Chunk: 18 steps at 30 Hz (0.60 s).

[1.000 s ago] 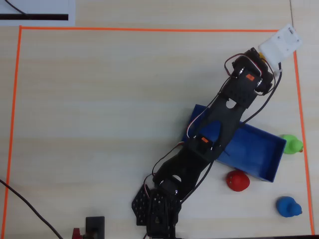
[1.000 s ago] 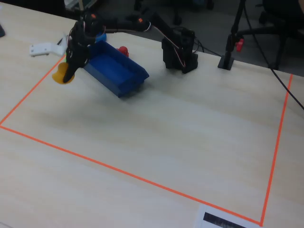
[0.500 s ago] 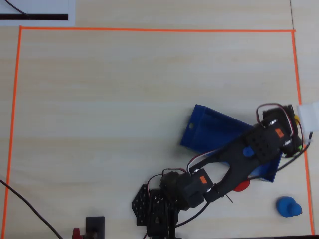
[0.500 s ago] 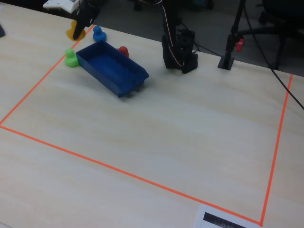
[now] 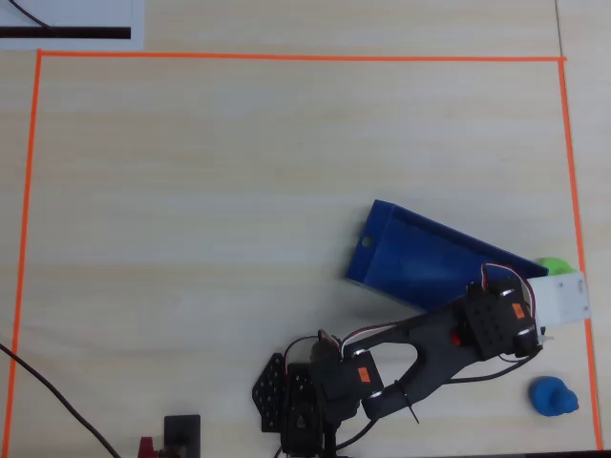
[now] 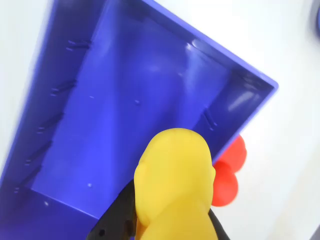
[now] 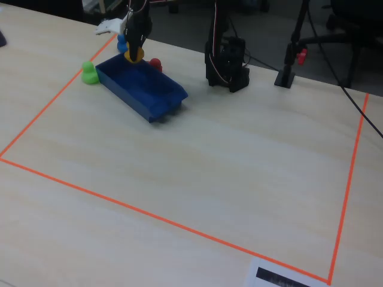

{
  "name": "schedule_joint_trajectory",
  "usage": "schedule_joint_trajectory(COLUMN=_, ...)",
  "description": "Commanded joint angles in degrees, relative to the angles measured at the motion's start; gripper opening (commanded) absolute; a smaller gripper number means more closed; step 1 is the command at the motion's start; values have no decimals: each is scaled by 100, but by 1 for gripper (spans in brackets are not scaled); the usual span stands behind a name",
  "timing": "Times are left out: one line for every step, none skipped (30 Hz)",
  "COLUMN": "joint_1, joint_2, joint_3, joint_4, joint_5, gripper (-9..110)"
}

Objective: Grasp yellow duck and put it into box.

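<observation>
The yellow duck (image 6: 175, 180) fills the lower middle of the wrist view, and my gripper (image 6: 170, 222) is shut on it, with one black finger (image 6: 117, 220) against its left side. Under it lies the open blue box (image 6: 125, 100). In the fixed view the gripper (image 7: 133, 51) holds the duck (image 7: 133, 56) just above the far end of the box (image 7: 143, 89). In the overhead view the arm's wrist (image 5: 492, 324) covers the duck, at the right end of the box (image 5: 420, 258).
A red duck (image 6: 227, 175) stands just outside the box's long side wall. A green duck (image 7: 88, 73) sits at the box's left corner on the orange tape (image 7: 42, 113). A blue duck (image 5: 552, 396) stands near the right tape line. A stand (image 7: 290, 60) rises beside the arm's base (image 7: 227, 66).
The arm has swung back from near the orange tape line to over the box's end, carrying the yellow duck and lowering it.
</observation>
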Motion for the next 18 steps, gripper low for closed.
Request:
schedule_joint_trajectory(joint_1=-264, joint_2=308, joint_3=-53, joint_4=-202, joint_5=-88, gripper=0)
schedule_joint_trajectory(joint_1=-308, joint_2=308, joint_3=-44, joint_4=-220, joint_5=-114, gripper=0)
schedule_joint_trajectory(joint_1=-352, joint_2=308, joint_3=-35, joint_4=-229, joint_5=-149, gripper=0)
schedule_joint_trajectory(joint_1=-396, joint_2=308, joint_3=-9, joint_4=-220, joint_5=-193, gripper=0)
schedule_joint_trajectory(joint_1=-431, joint_2=308, joint_3=26, joint_4=-220, joint_5=-220, gripper=0)
schedule_joint_trajectory(joint_1=-466, joint_2=308, joint_3=88, joint_4=-229, joint_5=-246, gripper=0)
schedule_joint_trajectory(joint_1=-483, joint_2=316, joint_3=167, joint_4=-264, joint_5=-281, gripper=0)
schedule_joint_trajectory(joint_1=-510, joint_2=334, joint_3=281, joint_4=-369, joint_5=-308, gripper=0)
schedule_joint_trajectory(joint_1=-519, joint_2=334, joint_3=413, joint_4=-492, joint_5=-316, gripper=0)
schedule_joint_trajectory(joint_1=-519, joint_2=343, joint_3=519, joint_4=-606, joint_5=-325, gripper=0)
schedule_joint_trajectory(joint_1=-519, joint_2=343, joint_3=624, joint_4=-729, joint_5=-343, gripper=0)
schedule_joint_trajectory(joint_1=-519, joint_2=343, joint_3=703, joint_4=-835, joint_5=-369, gripper=0)
schedule_joint_trajectory(joint_1=-519, joint_2=352, joint_3=765, joint_4=-932, joint_5=-404, gripper=0)
schedule_joint_trajectory(joint_1=-519, joint_2=352, joint_3=809, joint_4=-993, joint_5=-457, gripper=0)
schedule_joint_trajectory(joint_1=-519, joint_2=360, joint_3=826, joint_4=-1037, joint_5=-501, gripper=0)
schedule_joint_trajectory(joint_1=-527, joint_2=360, joint_3=835, joint_4=-1055, joint_5=-527, gripper=1)
schedule_joint_trajectory(joint_1=-536, joint_2=360, joint_3=826, joint_4=-1099, joint_5=-527, gripper=4)
schedule_joint_trajectory(joint_1=-545, joint_2=360, joint_3=817, joint_4=-1143, joint_5=-536, gripper=6)
